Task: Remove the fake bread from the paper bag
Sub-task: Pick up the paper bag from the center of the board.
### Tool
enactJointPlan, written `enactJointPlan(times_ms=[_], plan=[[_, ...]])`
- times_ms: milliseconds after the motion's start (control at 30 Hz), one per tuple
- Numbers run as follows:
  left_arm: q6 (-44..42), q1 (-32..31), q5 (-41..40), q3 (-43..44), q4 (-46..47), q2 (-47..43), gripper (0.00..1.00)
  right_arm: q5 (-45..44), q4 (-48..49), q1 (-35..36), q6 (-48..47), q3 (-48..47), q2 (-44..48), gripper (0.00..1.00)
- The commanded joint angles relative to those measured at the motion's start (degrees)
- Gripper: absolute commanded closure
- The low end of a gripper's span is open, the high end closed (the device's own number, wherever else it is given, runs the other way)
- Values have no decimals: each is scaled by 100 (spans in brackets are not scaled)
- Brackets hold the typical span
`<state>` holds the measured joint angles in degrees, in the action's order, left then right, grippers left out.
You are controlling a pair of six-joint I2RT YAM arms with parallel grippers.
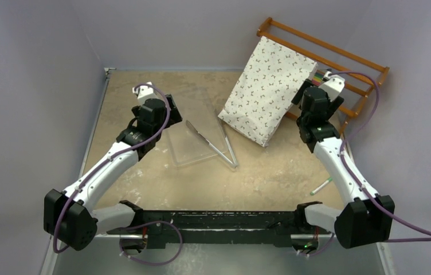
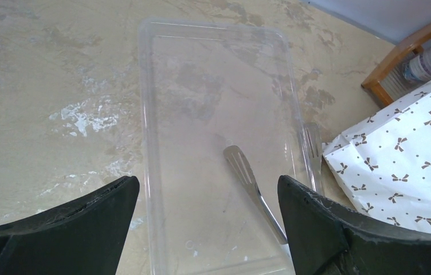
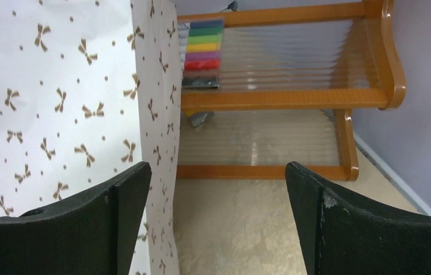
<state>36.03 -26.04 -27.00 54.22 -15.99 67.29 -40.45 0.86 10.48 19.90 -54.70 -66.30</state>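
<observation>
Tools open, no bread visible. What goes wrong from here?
The right tool sits at the side of the bag, rack behind: a push may shove the bag into it. The tongs lie partly in the tray below the left tool; lowering could knock them. The bread is hidden, so reaching inside is blind.

Bright, even light all round, shadows faint and soft-edged. The overhead view looks slightly soft. A pale sheen streaks the clear tray (image 2: 219,74) and the worktop (image 2: 47,69); the paper bag (image 3: 47,74) reads clean white, print crisp.
</observation>
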Motion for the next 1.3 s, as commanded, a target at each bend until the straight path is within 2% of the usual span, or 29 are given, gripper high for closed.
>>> enactJointPlan(times_ms=[0, 1000, 1167, 1267], plan=[[16, -50, 92, 205, 153, -47, 8, 300, 669, -228, -186, -516, -241, 11], [260, -187, 625, -290, 499, 328, 8, 962, 1436, -719, -398, -1291, -1772, 10], [263, -224, 626, -303, 518, 383, 9, 1122, 1496, -794, -371, -1384, -1971, 13], [272, -236, 605, -301, 518, 361, 9, 1201, 1496, -817, -326, -1363, -1962, 19]])
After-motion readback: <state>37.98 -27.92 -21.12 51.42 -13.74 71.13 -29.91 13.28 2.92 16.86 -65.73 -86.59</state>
